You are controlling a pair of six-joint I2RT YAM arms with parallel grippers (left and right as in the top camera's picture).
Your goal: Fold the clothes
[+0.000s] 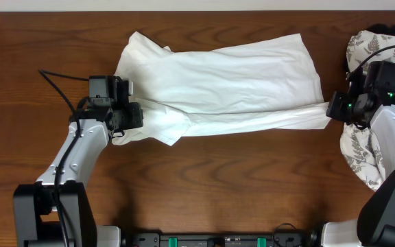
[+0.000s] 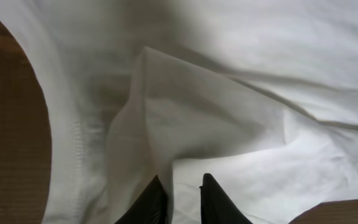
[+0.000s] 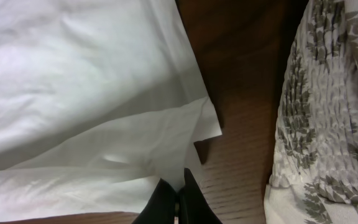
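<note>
A white T-shirt (image 1: 232, 82) is spread lengthwise across the middle of the wooden surface (image 1: 218, 185), with its near edge doubled into a long fold. At the shirt's left end, the left claw (image 1: 130, 115) is set on the fabric. In the left wrist view a ridge of cloth is seen between its narrowly parted fingers (image 2: 151, 202), which are closing but not yet clamped on the shirt. At the near right corner, the right claw (image 1: 333, 108) is pinched together on the fold's edge. A fern-print cloth (image 1: 362, 147) is bunched at the far right, apart from the shirt.
</note>
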